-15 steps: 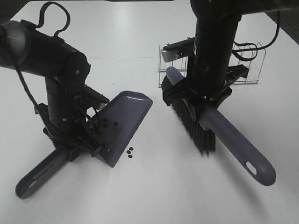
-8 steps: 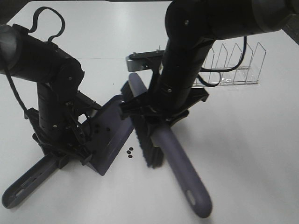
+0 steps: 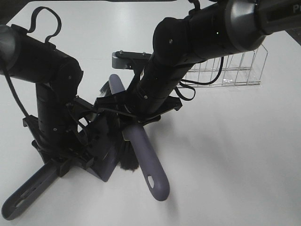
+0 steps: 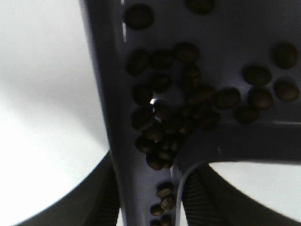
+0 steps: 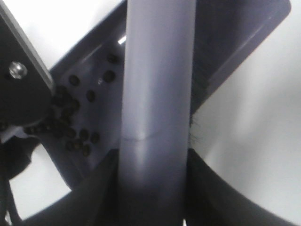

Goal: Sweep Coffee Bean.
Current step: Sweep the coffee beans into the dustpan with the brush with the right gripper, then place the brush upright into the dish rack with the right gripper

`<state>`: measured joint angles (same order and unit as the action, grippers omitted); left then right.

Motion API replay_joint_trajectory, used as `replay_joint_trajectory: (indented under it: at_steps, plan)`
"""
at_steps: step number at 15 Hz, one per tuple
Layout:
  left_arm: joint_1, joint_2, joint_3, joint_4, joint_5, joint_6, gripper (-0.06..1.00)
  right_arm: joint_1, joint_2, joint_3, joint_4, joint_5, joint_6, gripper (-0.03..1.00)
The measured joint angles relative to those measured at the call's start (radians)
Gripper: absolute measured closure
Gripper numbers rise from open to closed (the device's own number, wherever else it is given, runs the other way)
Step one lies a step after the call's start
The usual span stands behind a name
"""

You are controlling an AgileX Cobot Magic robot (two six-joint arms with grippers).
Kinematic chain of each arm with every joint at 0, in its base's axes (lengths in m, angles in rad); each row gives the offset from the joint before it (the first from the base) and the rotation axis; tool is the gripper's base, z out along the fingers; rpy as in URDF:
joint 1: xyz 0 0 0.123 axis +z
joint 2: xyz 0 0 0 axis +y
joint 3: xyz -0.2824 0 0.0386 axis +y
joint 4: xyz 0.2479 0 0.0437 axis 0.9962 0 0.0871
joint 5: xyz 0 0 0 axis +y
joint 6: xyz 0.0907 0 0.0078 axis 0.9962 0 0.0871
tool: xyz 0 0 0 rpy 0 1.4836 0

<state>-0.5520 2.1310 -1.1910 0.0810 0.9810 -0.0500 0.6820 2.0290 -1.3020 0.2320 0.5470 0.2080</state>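
Observation:
A purple dustpan (image 3: 109,167) lies on the white table with its handle (image 3: 23,200) toward the front left. My left gripper (image 3: 63,162) is shut on that handle. My right gripper (image 3: 129,122) is shut on a purple brush (image 3: 146,160), whose dark bristles (image 3: 127,161) rest at the pan's lip. Many coffee beans (image 4: 164,117) lie piled inside the dustpan (image 4: 225,28) near the handle, between the left gripper (image 4: 150,207) fingers. The right wrist view shows the brush handle (image 5: 157,70) in the right gripper (image 5: 153,188), over the pan (image 5: 244,28) holding beans (image 5: 77,136). No beans show on the table.
A white wire rack (image 3: 235,70) stands at the back right, behind the right arm. The white table (image 3: 235,165) stretches to the right and front. Both arms crowd together over the dustpan at left centre.
My right arm has swung the brush left across the table to the dustpan's lip, covering the three loose beans. The dustpan and left arm have shifted slightly left.

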Motion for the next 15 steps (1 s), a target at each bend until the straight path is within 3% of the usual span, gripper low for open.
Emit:
replay_joint_trajectory:
  at_steps: [4, 5, 8, 10, 13, 15]
  plan:
    - [0.002, 0.000, 0.000, -0.004, 0.001, 0.004, 0.62, 0.000, 0.006, -0.001, 0.177, -0.161, -0.167, 0.62]
    - [0.002, 0.000, 0.000, -0.005, 0.002, 0.007, 0.62, 0.000, 0.003, -0.003, 0.183, -0.161, -0.179, 0.62]
    - [0.002, 0.000, 0.000, -0.005, 0.002, 0.008, 0.62, 0.000, -0.070, -0.007, 0.171, -0.122, -0.208, 0.62]
    - [0.002, 0.000, 0.000, -0.005, 0.001, 0.008, 0.62, 0.000, -0.120, -0.009, 0.098, -0.071, -0.208, 0.62]
    - [0.004, 0.000, 0.000, -0.008, 0.001, 0.007, 0.62, -0.015, -0.155, -0.009, -0.002, 0.022, -0.141, 0.62]
    - [0.023, 0.000, 0.000, -0.033, 0.003, -0.023, 0.62, -0.081, -0.183, -0.009, -0.028, 0.119, -0.086, 0.62]
